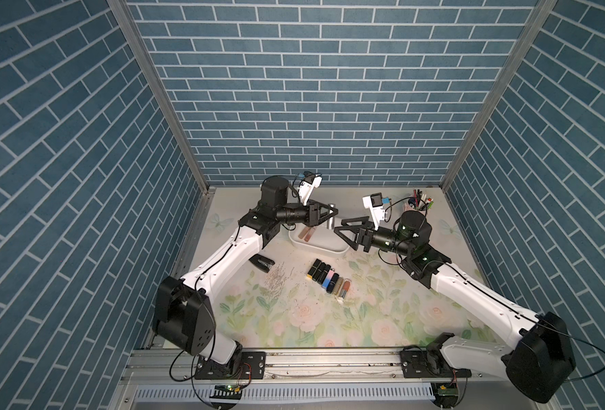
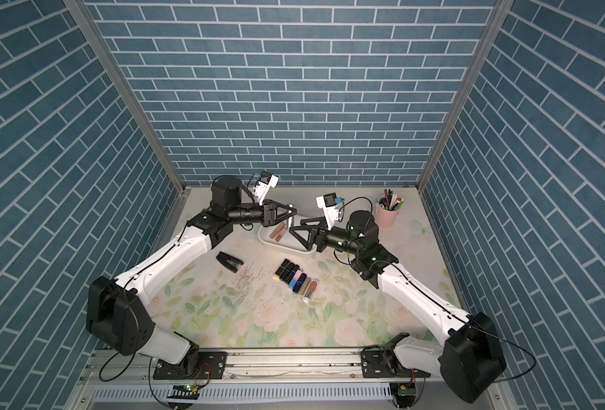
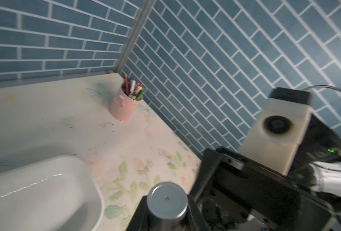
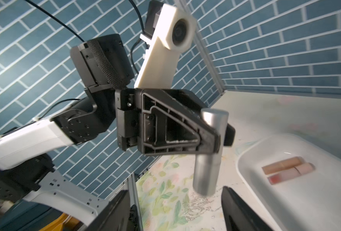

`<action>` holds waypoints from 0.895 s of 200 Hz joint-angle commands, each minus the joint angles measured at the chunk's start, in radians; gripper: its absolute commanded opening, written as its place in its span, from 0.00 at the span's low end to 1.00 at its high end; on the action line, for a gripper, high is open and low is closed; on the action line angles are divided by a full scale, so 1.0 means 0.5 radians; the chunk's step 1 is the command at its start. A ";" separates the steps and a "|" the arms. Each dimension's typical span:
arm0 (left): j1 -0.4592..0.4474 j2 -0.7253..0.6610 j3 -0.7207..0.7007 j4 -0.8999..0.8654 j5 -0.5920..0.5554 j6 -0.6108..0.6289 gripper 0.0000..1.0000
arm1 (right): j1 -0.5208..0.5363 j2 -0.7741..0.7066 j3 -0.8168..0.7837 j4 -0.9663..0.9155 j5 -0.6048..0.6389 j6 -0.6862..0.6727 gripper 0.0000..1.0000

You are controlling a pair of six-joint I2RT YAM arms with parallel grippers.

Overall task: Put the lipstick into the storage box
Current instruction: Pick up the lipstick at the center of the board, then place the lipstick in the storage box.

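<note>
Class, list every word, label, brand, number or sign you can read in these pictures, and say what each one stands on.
No text can be read anywhere.
The row of lipsticks on the table: print too small to read.
The two lipsticks in the storage box: blurred, no lettering shows.
The silver lipstick in the left end effector: plain, no lettering.
The pens in the pink cup: too small to read.

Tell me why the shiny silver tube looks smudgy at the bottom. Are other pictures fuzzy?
Right wrist view: the silver metal lipstick tube smears at its lower end, probably motion blur; the left gripper pinching it looks sharper. Left wrist view: soft all over, with glare streaks in the white plastic storage box. Both top views: sharp, though the wide lens tilts the blue brick walls outward.
</note>
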 commanded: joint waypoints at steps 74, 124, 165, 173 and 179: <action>-0.131 0.690 0.457 -0.636 -1.381 0.476 0.00 | 0.029 0.046 -0.089 -1.173 0.866 0.079 0.75; -0.191 1.018 0.684 -0.666 -1.512 0.547 0.00 | 0.168 0.228 -0.084 -1.187 0.921 0.079 0.75; -0.220 1.223 0.805 -0.706 -1.599 0.589 0.00 | 0.214 0.281 -0.080 -1.187 0.942 0.078 0.75; -0.221 1.249 0.811 -0.703 -1.609 0.594 0.00 | 0.215 0.280 -0.080 -1.197 0.949 0.078 0.75; -0.220 1.269 0.816 -0.700 -1.617 0.597 0.00 | 0.218 0.277 -0.080 -1.206 0.958 0.079 0.75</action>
